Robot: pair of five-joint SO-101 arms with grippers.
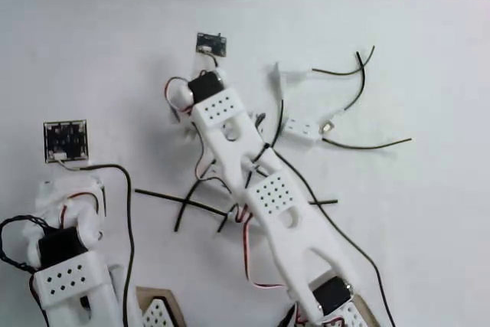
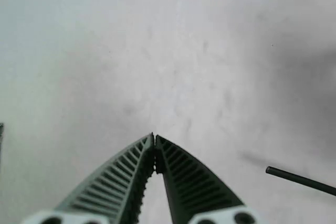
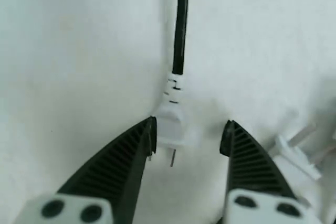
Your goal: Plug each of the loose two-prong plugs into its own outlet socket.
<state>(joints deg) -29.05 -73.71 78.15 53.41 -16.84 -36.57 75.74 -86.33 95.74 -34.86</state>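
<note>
Here the right gripper (image 3: 189, 125), ribbed fingers spread wide, flanks a white two-prong plug (image 3: 171, 124) whose black cable (image 3: 181, 24) runs off frame; the left gripper (image 2: 154, 148) shows serrated tips touching.

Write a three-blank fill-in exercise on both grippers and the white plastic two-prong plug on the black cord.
1. The left gripper is ____, with nothing between its ribbed fingers.
2. The right gripper is ____, its fingers on either side of the white plastic two-prong plug.
3. The cord running from that plug is ____ in colour.
Missing words: shut; open; black.
</note>
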